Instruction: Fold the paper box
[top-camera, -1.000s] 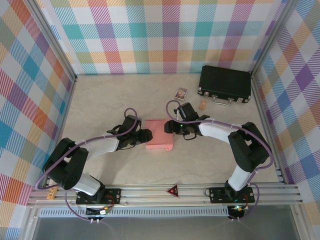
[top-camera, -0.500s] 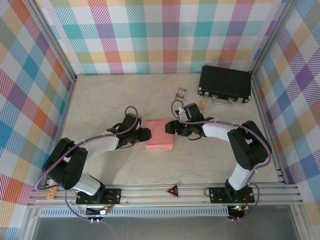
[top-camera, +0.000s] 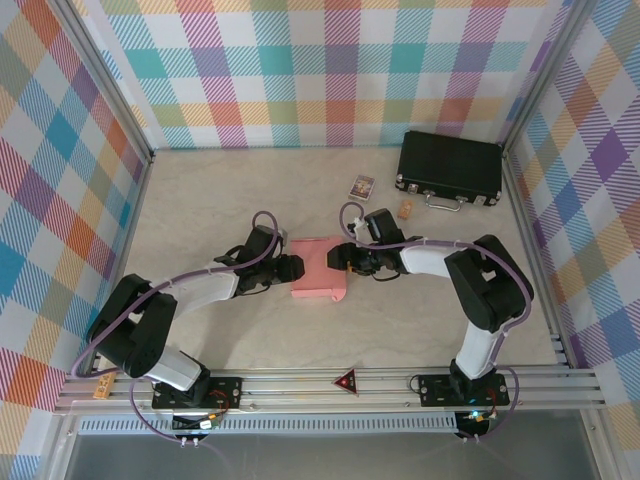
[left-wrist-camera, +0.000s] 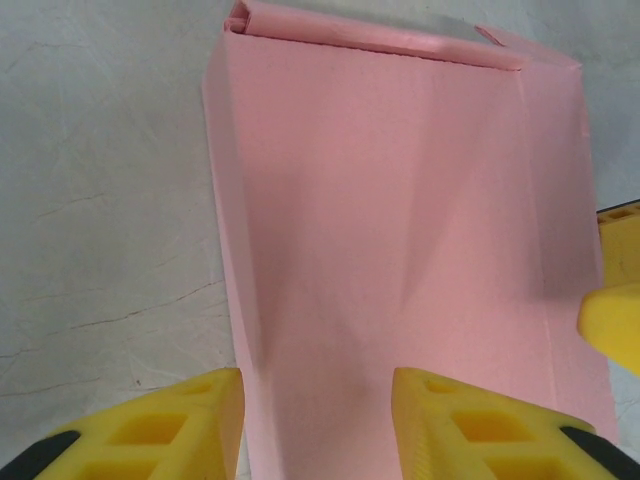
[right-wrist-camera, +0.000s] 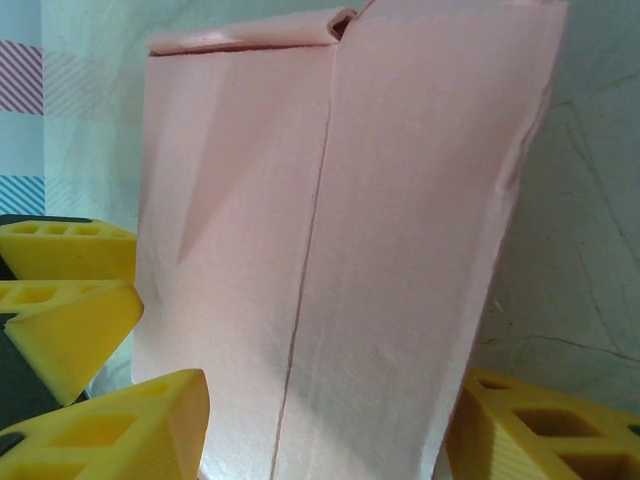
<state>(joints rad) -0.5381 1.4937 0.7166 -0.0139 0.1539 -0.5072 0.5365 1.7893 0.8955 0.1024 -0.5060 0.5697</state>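
Left tool (top-camera: 288, 268) straddles the left end of the salmon-pink thin-cardboard paper box (top-camera: 318, 270), mid-frame on the desk (top-camera: 200, 210); right tool (top-camera: 347, 258) its right end, we judge bracing it for folding. Gripping or not: we cannot tell.

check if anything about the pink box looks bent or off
Yes. The paper box is not crisp: a diagonal dent crosses its broad panel, the end flap is curled over instead of lying flat, and one long edge looks wrinkled.
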